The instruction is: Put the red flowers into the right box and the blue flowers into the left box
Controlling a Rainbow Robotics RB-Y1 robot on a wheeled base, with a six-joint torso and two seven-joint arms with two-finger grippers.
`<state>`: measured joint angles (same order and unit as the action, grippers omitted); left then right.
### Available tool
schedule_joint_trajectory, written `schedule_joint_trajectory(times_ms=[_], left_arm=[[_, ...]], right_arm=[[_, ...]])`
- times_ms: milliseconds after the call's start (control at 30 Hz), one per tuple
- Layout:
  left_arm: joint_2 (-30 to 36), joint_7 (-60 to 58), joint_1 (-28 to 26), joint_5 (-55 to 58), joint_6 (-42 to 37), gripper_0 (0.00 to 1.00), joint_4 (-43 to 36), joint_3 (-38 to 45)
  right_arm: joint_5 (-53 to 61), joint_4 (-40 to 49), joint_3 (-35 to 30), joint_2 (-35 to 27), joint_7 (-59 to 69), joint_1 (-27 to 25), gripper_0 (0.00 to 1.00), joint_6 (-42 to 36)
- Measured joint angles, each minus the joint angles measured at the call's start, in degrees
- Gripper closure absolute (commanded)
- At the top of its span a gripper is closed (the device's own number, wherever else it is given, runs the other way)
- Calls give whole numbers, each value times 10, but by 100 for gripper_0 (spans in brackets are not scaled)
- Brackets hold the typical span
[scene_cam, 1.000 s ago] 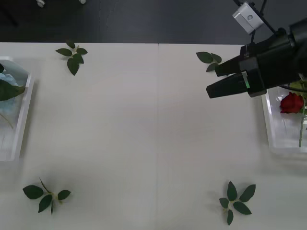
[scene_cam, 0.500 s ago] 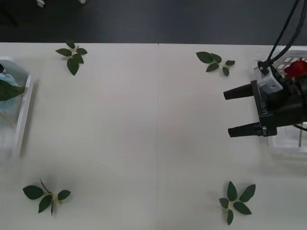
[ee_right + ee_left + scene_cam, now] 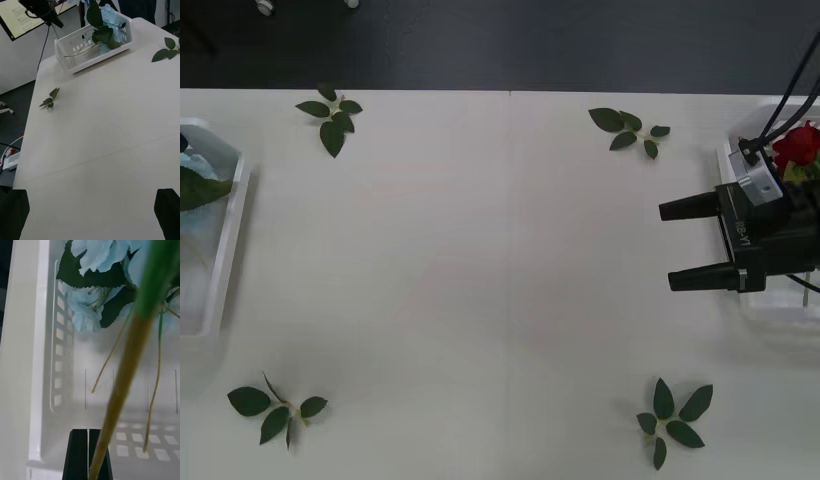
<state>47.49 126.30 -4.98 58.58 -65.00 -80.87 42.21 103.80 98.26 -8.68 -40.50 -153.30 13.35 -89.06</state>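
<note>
While the right gripper (image 3: 680,243) is hanging at the right side of the white table (image 3: 480,260) with its two black fingers spread wide and nothing between them, it is pointing across the bare middle of the tabletop, just in front of the right box (image 3: 740,160) at the table's right edge. A red rose (image 3: 795,145) is lying in that box behind the gripper's body. The left box (image 3: 225,250) is sitting at the opposite edge, holding pale blue hydrangeas (image 3: 108,17) with large dark leaves; in the right wrist view it is standing at the far end of the table (image 3: 93,131). In the left wrist view, the left gripper (image 3: 88,453) is sitting over the slotted white tray (image 3: 60,352) with its black fingers pressed together, and a thick green stem (image 3: 127,363) is crossing close in front of them; whether they are pinching it I cannot tell. Four leaf sprigs are lying near the table's corners: far left (image 3: 332,110), far right (image 3: 627,127), near left (image 3: 273,405), near right (image 3: 672,420), leaving the centre open.
</note>
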Motion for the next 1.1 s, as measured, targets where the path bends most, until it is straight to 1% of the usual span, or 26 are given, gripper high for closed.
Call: schedule_joint_trajectory(times_ms=[233,400,467,567,600,667,700,733,767,800,833,933,1033,1100], left_arm=[[0,0,73,-74,0,100,63,-41],[0,0,126,-122,0,99,130,-54],[0,0,140,-129,0,99,150,-55],[0,-1,144,-131,0,98,163,-55],[0,-1,144,-131,0,95,164,-55],[0,-1,143,-128,0,86,164,-55],[0,-1,143,-123,0,74,164,-55],[0,-1,143,-118,0,60,164,-56],[0,-1,143,-113,0,53,164,-59],[0,-1,143,-110,0,41,164,-64],[0,-1,143,-107,0,32,164,-71],[0,-1,143,-87,0,23,164,-90],[0,-1,143,-59,0,19,162,-96],[0,-1,137,-43,0,13,146,-96]], right_arm=[[0,-7,0,0,0,0,2,0],[0,-7,0,0,0,0,1,1],[0,-7,0,0,0,0,2,1],[0,-7,0,0,0,0,2,1],[0,-7,0,0,0,0,2,1],[0,-7,0,0,0,0,1,1],[0,-7,0,0,0,0,2,1],[0,-7,0,0,0,0,2,1],[0,-7,0,0,0,0,2,1],[0,-7,0,0,0,0,2,1],[0,-7,0,0,0,0,1,1],[0,-7,0,0,0,0,2,1],[0,-7,0,0,0,0,2,1],[0,-7,0,0,0,0,2,1]])
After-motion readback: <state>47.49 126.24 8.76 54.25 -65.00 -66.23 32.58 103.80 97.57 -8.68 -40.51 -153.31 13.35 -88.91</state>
